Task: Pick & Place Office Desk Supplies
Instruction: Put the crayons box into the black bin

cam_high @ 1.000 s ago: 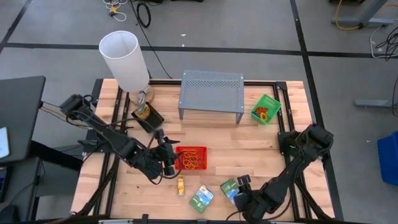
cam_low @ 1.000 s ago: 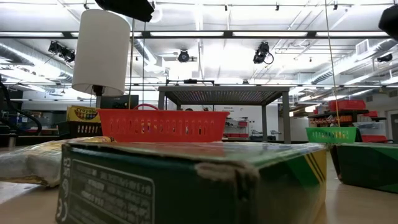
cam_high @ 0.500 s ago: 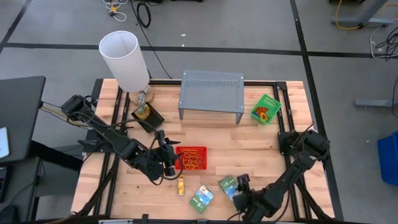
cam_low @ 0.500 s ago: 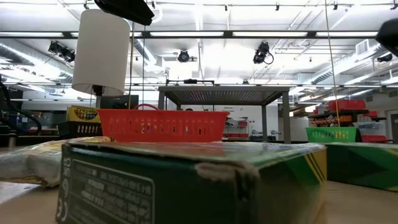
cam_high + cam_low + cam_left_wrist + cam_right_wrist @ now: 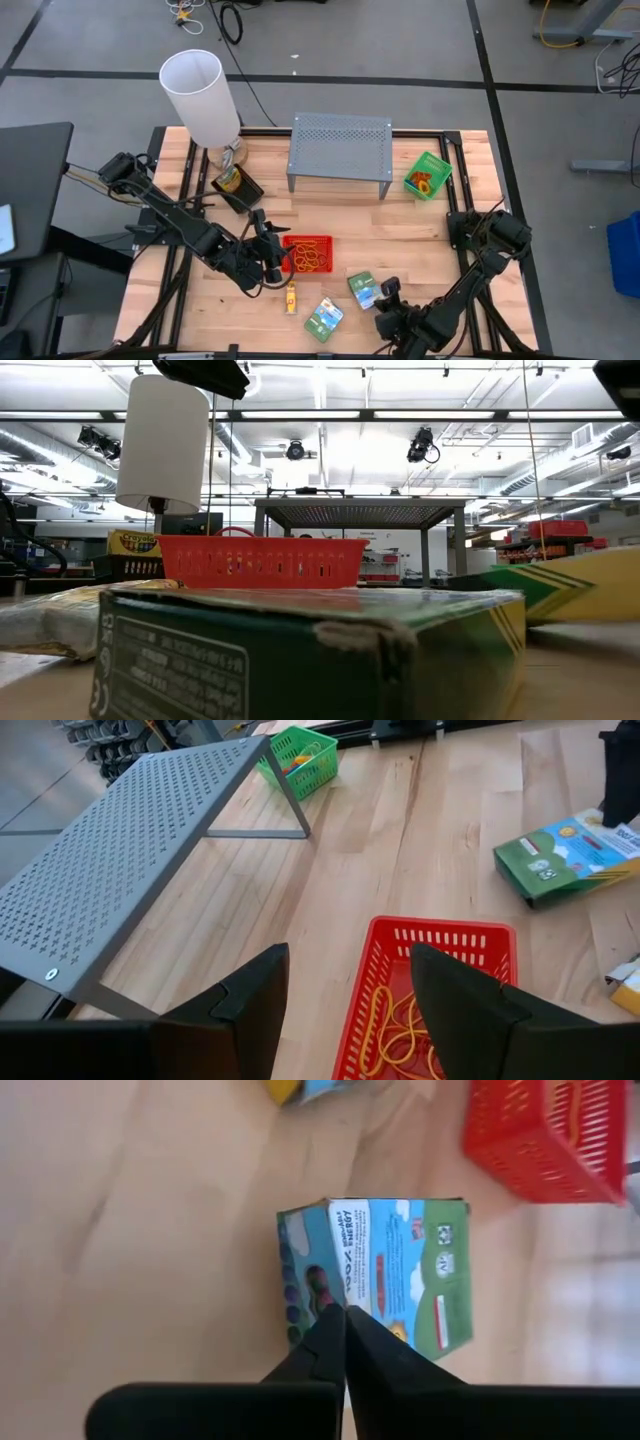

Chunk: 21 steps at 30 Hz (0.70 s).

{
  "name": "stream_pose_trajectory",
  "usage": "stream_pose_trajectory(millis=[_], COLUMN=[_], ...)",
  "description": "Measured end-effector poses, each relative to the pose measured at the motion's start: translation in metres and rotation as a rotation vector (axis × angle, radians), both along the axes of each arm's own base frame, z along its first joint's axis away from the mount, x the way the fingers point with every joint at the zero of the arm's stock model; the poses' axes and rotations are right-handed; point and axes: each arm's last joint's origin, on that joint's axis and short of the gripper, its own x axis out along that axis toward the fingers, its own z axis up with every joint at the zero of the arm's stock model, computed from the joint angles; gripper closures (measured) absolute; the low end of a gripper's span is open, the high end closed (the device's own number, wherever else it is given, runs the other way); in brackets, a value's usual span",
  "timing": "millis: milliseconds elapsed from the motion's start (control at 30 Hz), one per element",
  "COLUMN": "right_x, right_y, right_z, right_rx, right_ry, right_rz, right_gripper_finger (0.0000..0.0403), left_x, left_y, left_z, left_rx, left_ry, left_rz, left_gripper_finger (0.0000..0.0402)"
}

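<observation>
Pale wooden slat tabletop (image 5: 420,225) is sitting on a black frame over grey floor w/ dark tape lines; low view is showing an open workshop w/ ceiling lights; red mesh tray (image 5: 309,255) mid-table is holding orange rubber bands (image 5: 311,259); green mesh tray (image 5: 428,174) near the far right corner is carrying small red and orange bits (too small to name); left gripper (image 5: 277,262) is hovering just beside the red tray, fingers spread; right gripper (image 5: 386,302) w/ fingers pressed together, tips touching the green-blue crayon packet (image 5: 363,290) just right of the red tray.
</observation>
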Motion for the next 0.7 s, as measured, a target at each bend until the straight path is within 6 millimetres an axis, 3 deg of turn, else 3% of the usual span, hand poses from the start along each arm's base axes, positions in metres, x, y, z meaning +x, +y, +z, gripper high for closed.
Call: stream_pose_trajectory(millis=[233, 333, 700], right_x=[0.007, 0.011, 0.039], right_y=[-0.013, -0.014, -0.004], right_z=[0.002, 0.012, 0.102], right_rx=[-0.062, -0.093, -0.051], right_ry=[0.024, 0.048, 0.057], right_rz=[-0.015, 0.001, 0.018], right_gripper_finger=[0.0401, 0.0401, 0.0402], left_x=[0.000, 0.000, 0.000], left_y=[0.000, 0.000, 0.000], left_z=[0.000, 0.000, 0.000], left_rx=[0.000, 0.000, -0.010], left_ry=[0.000, 0.000, 0.004], left_rz=[0.000, 0.000, -0.007], left_gripper_finger=[0.0187, 0.0187, 0.0187])
